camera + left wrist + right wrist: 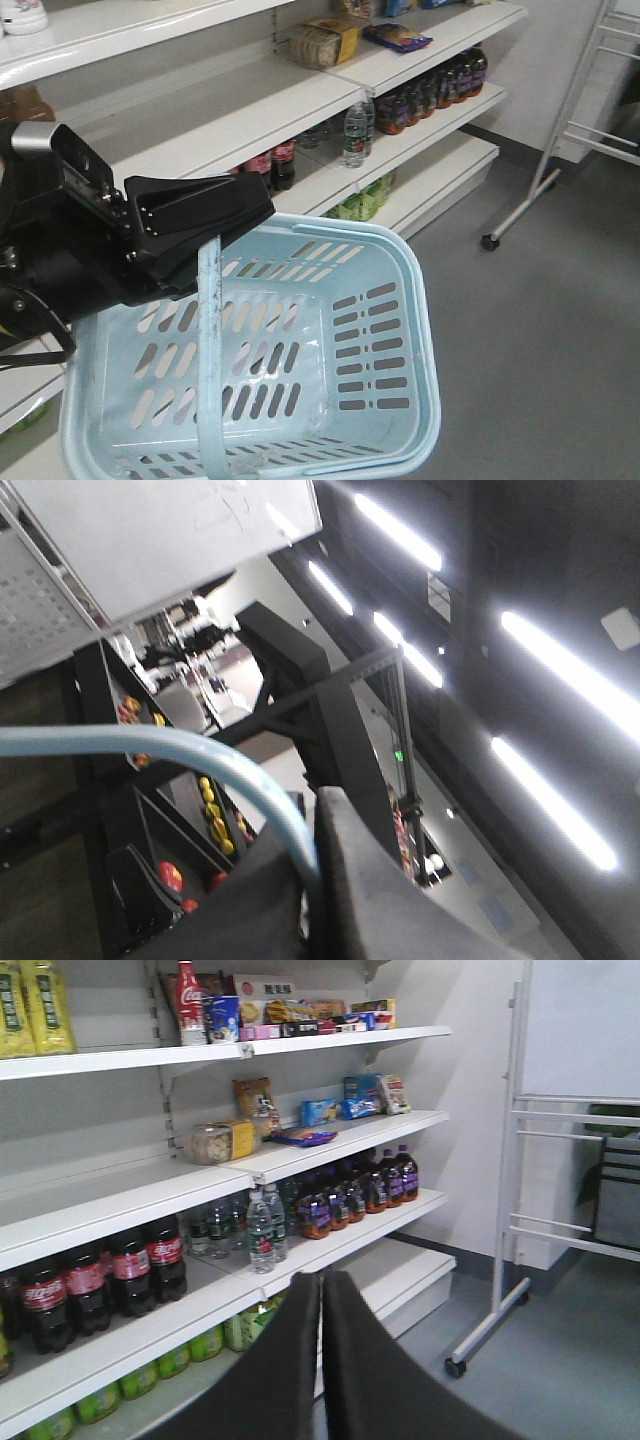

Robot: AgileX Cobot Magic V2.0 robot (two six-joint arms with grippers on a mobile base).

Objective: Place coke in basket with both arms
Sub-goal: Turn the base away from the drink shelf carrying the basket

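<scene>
Exterior front-facing view: at left, the left gripper (205, 245) is clamped on the handle (208, 350) of the basket (340, 228) — the basket hangs tilted below it. Further right, the coke (283, 163) stands on a white shelf (330, 187), well apart. The right gripper (322, 1350) — jaws pressed together.

The bulky black left arm (70, 255) bears a grey-capped block (42, 138), small screws (143, 211) and a cable (40, 357).

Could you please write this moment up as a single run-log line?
left tool: shut on handle of basket | right tool: shut, empty | coke: on shelf | basket: empty
</scene>
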